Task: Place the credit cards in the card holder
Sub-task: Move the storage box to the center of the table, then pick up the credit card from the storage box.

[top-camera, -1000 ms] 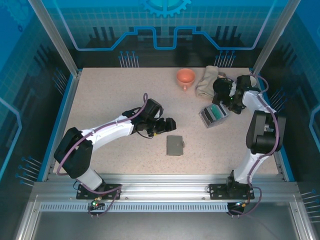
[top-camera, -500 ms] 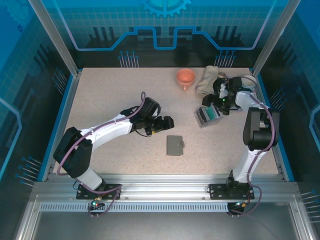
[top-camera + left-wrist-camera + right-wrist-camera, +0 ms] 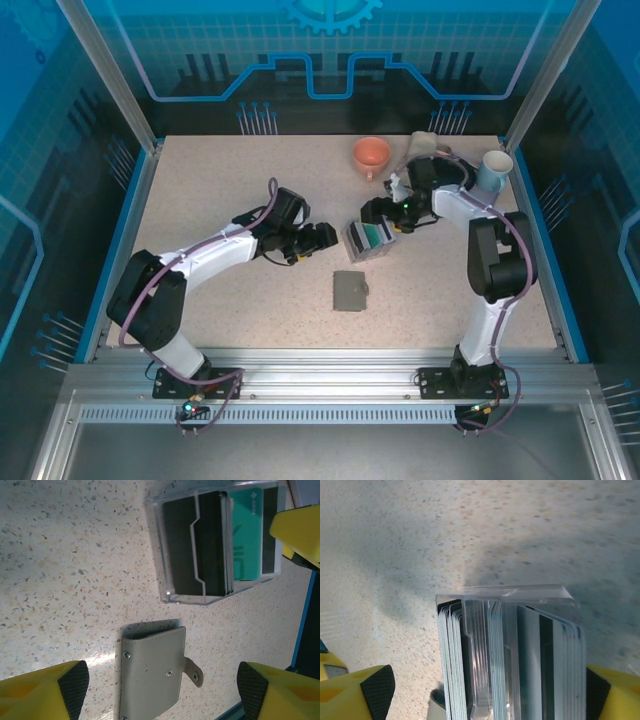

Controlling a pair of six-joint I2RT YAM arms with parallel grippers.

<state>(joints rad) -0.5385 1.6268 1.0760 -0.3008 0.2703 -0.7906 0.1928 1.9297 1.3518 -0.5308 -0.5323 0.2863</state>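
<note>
The right gripper's (image 3: 487, 690) fingers stand wide; one black pad (image 3: 377, 690) has bare table showing between it and the stack, the other sits close against the far side; as far as I can see they straddle a clear box (image 3: 515, 592) rather than pinch it. In that box the credit cards (image 3: 452, 655) stand on edge, dark, teal and pale; all of them are in the box and none in the card holder.

A second ago the box sat well over to the right, near the beige cloth (image 3: 422, 143); now it has been shoved in toward the middle of the table (image 3: 220, 180), with the right arm stretched in after it.

The left gripper (image 3: 320, 238) has its fingers wide too, with nothing between them; it has drawn back a little to the left and hangs just beside the box. Below it the grey card holder (image 3: 150, 675) lies flat where it was, its tab sticking out at one side; whether it is snapped shut I cannot tell.

To my eye this was a move to set things up; cards and holder are now near each other, where both arms can reach them, but no card has left the stack. The next part looks fiddly; the cards are thin and packed tight, so drawing one out alone may tip or drag the light box.
</note>
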